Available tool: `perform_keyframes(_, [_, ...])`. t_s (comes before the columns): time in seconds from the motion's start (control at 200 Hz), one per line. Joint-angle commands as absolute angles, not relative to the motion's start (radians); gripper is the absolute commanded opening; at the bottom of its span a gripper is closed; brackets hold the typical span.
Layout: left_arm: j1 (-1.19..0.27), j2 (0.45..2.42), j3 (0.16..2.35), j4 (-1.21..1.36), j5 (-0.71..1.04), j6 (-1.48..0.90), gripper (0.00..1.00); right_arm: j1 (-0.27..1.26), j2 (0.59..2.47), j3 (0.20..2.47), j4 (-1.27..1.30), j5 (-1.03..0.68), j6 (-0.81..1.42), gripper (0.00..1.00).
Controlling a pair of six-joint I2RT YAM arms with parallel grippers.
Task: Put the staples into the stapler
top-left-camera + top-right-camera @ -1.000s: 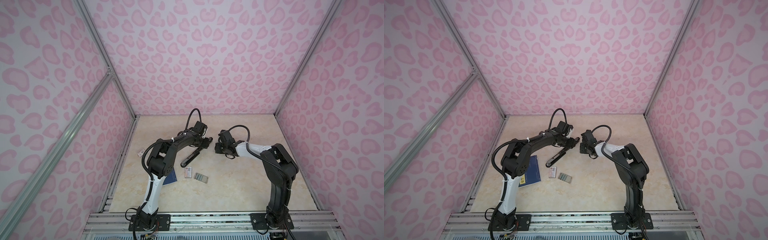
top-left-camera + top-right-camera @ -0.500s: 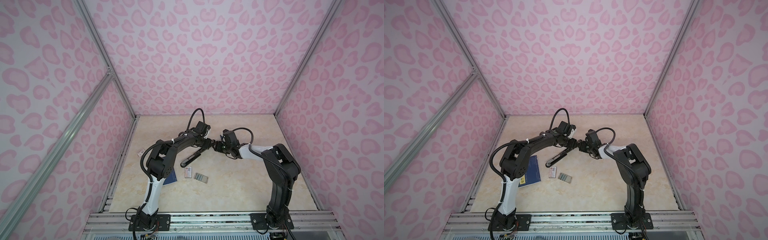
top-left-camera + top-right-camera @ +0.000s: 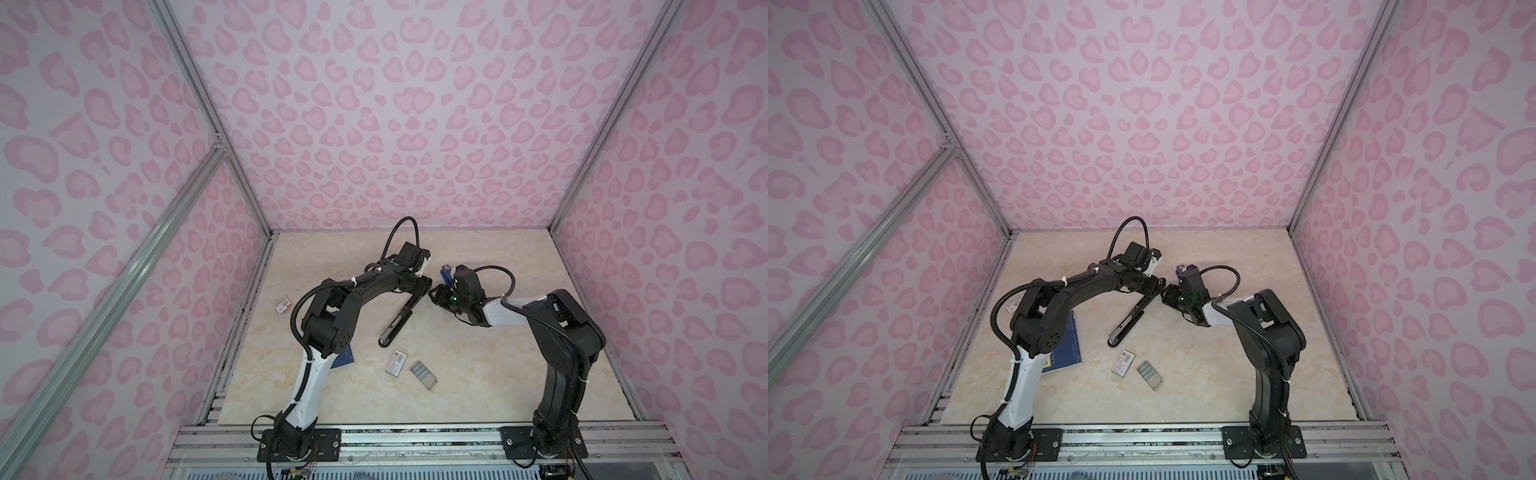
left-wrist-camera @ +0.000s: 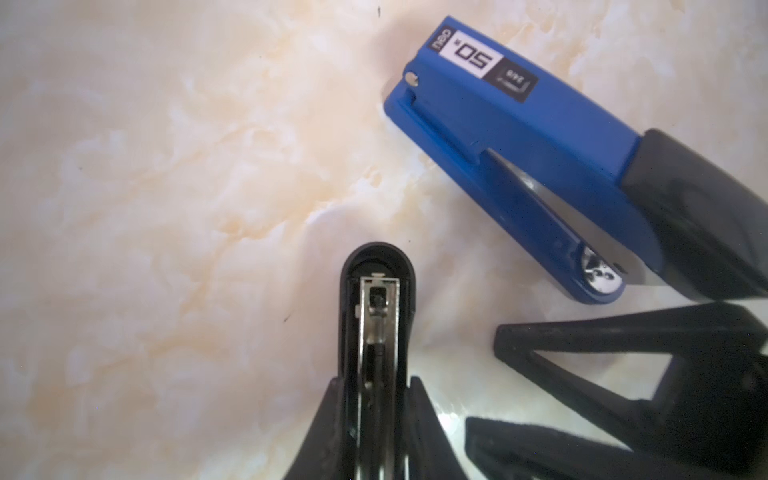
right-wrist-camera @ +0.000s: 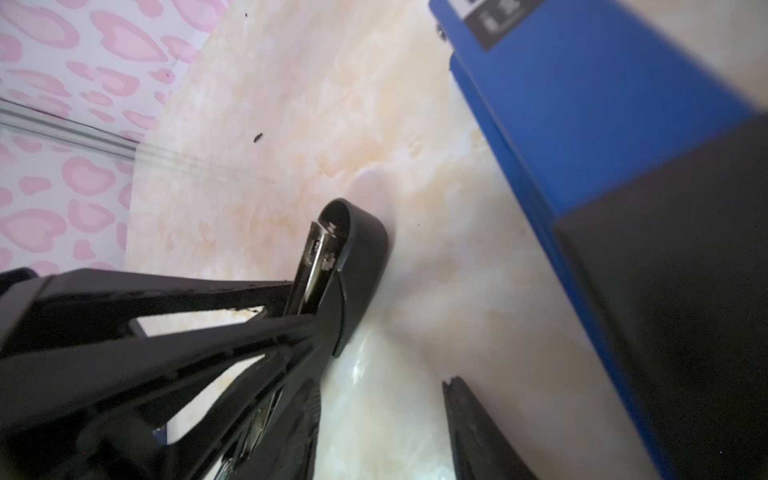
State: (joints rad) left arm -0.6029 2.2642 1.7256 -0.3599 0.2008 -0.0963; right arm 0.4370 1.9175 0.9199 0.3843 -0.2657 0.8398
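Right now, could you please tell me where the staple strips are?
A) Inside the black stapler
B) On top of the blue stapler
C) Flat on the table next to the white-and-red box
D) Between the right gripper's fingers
C: in both top views the staples lie flat on the table, just beside the white-and-red box and outside the black stapler.

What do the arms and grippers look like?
Both are black with a white link each: left arm, right arm. Ribbed black cables run along them, fastened with white ties. Left gripper and right gripper have black, tapering, open-frame fingers; a green light glows at the right wrist.
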Motion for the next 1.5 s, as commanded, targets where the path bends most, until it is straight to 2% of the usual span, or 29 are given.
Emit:
perform_keyframes(0.0, [-0.606, 2.251, 1.703, -0.342, 0.2, -0.071, 0.17, 0.426, 1.93, 0.904, 0.499, -0.284, 0.911, 0.54])
perform_keyframes(0.68, [-0.607, 2.072, 1.481, -0.138, 0.198, -0.086, 0.15, 0.417, 2.011, 0.95, 0.667, -0.364, 1.046, 0.55])
perform_keyframes(0.865, [-0.607, 2.079, 1.477, -0.14, 0.223, -0.092, 0.16, 0.417, 2.03, 0.952, 0.743, -0.404, 1.065, 0.54])
perform_keyframes(1.19, [-0.611, 2.09, 1.477, -0.153, 0.23, -0.095, 0.17, 0.415, 2.085, 0.965, 0.85, -0.43, 1.116, 0.47])
perform_keyframes(1.495, [-0.611, 2.097, 1.48, -0.157, 0.205, -0.095, 0.16, 0.404, 2.027, 0.891, 0.863, -0.4, 1.104, 0.49])
